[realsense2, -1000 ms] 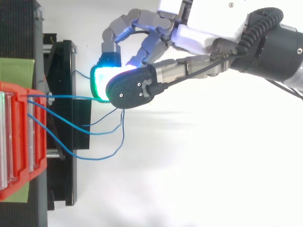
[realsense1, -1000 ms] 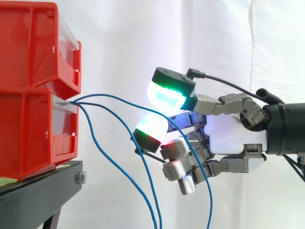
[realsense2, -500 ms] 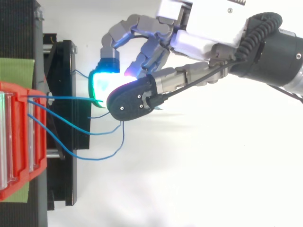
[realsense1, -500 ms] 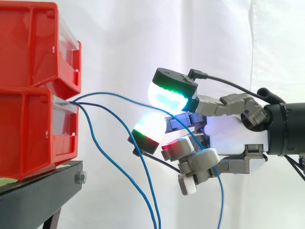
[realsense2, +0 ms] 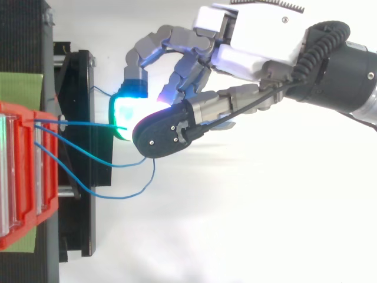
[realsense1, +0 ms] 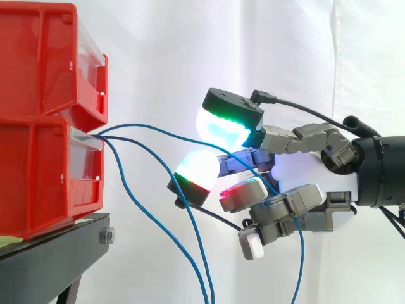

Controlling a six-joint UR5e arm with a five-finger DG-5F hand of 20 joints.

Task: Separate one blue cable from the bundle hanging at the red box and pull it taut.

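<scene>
Separation looks done. One thin blue cable (realsense2: 82, 123) runs from the front of the lower glossy red plastic box (realsense1: 44, 177) into the robot hand (realsense1: 310, 177). The hand's fingers curl closed round it behind the rounded glowing pads (realsense1: 221, 126) — the free end drops below the palm. Two other blue cables (realsense1: 205, 288) hang slack from the box, outside the grasp. What is left, I judge, is the pull — from the side the held cable bows in a soft curve, not yet taut.
</scene>
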